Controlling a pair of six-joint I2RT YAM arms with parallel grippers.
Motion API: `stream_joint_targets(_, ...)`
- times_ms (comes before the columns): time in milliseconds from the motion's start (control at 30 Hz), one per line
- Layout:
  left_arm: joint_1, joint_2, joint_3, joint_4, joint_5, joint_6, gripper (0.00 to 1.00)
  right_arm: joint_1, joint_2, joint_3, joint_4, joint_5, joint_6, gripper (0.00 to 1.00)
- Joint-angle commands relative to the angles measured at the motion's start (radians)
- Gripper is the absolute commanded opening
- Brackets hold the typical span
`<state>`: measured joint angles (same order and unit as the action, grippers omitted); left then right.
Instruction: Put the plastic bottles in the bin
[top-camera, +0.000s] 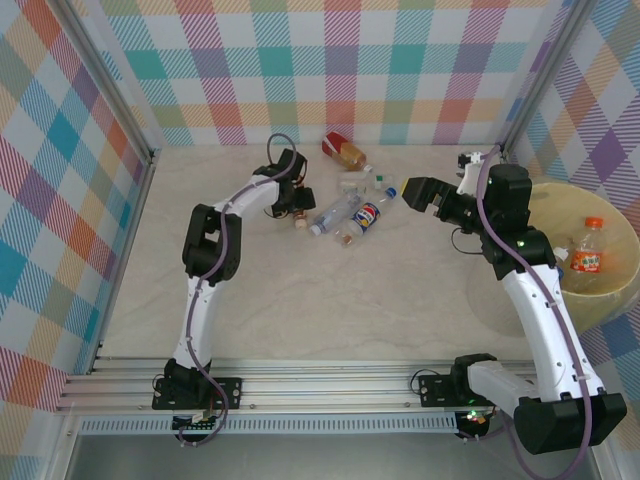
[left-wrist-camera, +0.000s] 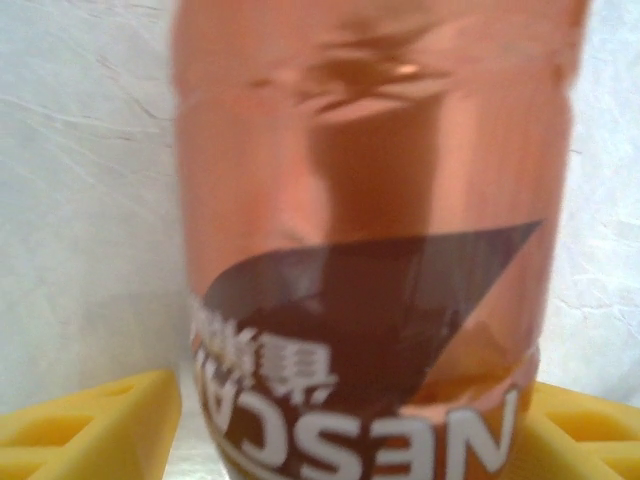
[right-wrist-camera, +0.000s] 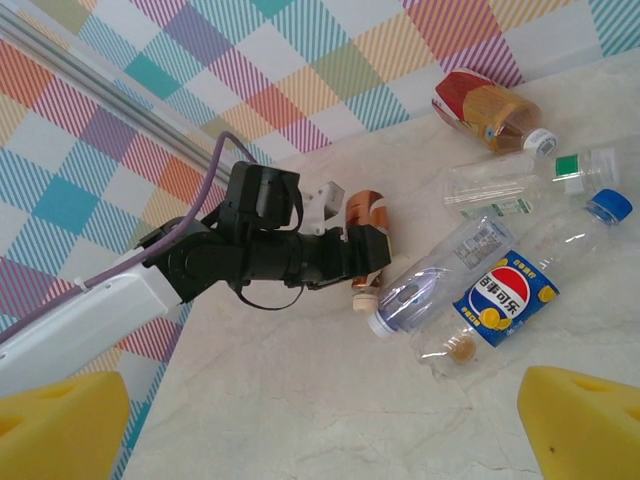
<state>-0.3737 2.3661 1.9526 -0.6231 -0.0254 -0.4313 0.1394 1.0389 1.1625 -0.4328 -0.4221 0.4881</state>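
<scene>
My left gripper (top-camera: 297, 207) is at the left end of a cluster of plastic bottles on the table. Its yellow fingers (left-wrist-camera: 95, 425) flank a copper-brown coffee bottle (left-wrist-camera: 370, 230) lying between them. A thin gap shows at the left finger, and the right finger is at the bottle's side. Beside it lie a clear bottle (right-wrist-camera: 430, 285), a blue-labelled cola bottle (right-wrist-camera: 500, 300), a green-labelled bottle (right-wrist-camera: 520, 185) and a larger bottle with brown liquid (top-camera: 345, 152). My right gripper (top-camera: 415, 192) hangs open and empty to the right of the cluster. The pale-yellow bin (top-camera: 560, 200) stands at the far right.
An orange-labelled bottle (top-camera: 588, 250) lies inside the bin. Checked walls close the table at the back and both sides, with metal posts in the corners. The right arm's forearm reaches across the bin's near rim.
</scene>
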Motion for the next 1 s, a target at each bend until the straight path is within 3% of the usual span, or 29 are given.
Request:
stream_joint_targets(0, 0.013, -0.007, -0.037, -0.025, -0.057, -0.015, 0.72, 0.008, -0.016, 0.034, -0.02, 0.022, -0.023, 1.0)
stream_joint_targets(167, 0.013, -0.049, -0.11, -0.031, -0.135, -0.036, 0.7, 0.008, -0.012, 0.031, -0.022, 0.02, -0.022, 1.0)
stream_joint_targets(533, 0.011, -0.157, -0.311, 0.023, -0.162, -0.067, 0.56, 0.009, 0.009, 0.016, -0.006, 0.022, -0.016, 1.0)
stream_joint_targets(700, 0.001, -0.238, -0.437, 0.074, -0.111, -0.056, 0.58, 0.01, 0.026, 0.01, 0.006, 0.023, -0.011, 1.0)
stream_joint_targets(867, -0.028, -0.288, -0.501, 0.071, -0.14, -0.067, 0.63, 0.013, 0.05, 0.012, 0.019, 0.022, -0.003, 1.0)
stream_joint_targets(967, -0.039, -0.313, -0.545, 0.092, -0.165, -0.066, 0.6, 0.015, 0.062, 0.012, 0.025, 0.017, -0.001, 1.0)
